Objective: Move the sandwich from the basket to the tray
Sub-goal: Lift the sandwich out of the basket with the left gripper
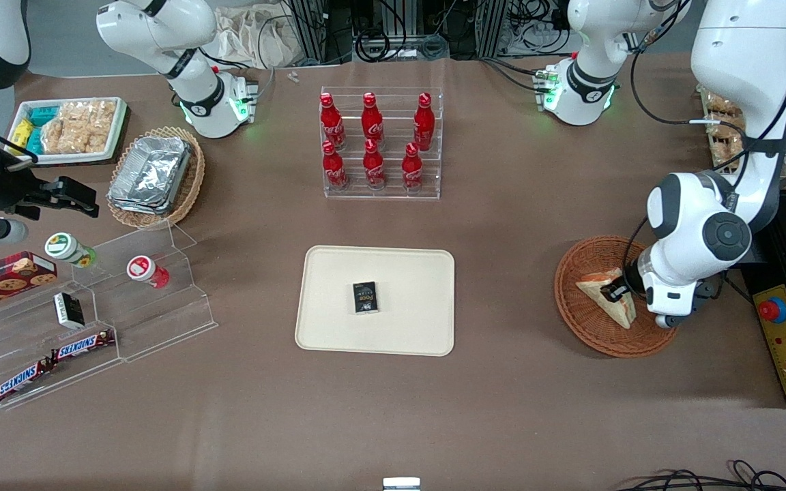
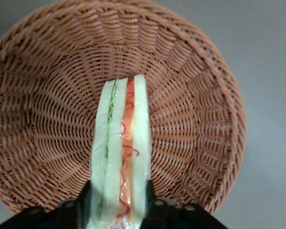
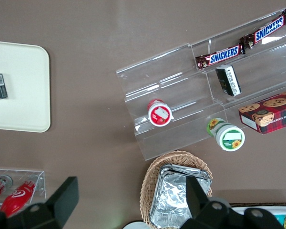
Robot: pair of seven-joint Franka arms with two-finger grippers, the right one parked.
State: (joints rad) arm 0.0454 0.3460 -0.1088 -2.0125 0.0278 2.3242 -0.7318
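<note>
The sandwich [image 1: 603, 294], a pale wedge with red-orange and green filling, lies in the round reddish-brown wicker basket [image 1: 591, 335] toward the working arm's end of the table. My left gripper [image 1: 617, 292] is down in the basket. In the left wrist view its black fingers [image 2: 155, 202] press both bread faces of the sandwich [image 2: 121, 152], with the basket's weave [image 2: 47, 119] all round it. The cream-beige tray [image 1: 338, 273] lies at the table's middle, well apart from the basket, with a small black box [image 1: 365, 297] on it.
A clear rack of red bottles [image 1: 381, 143] stands farther from the camera than the tray. Toward the parked arm's end are an acrylic step shelf with snacks [image 1: 93, 320], a paler oval basket with foil trays [image 1: 154, 177] and a white snack tray [image 1: 72, 129]. A yellow control box [image 1: 785, 334] lies beside the basket.
</note>
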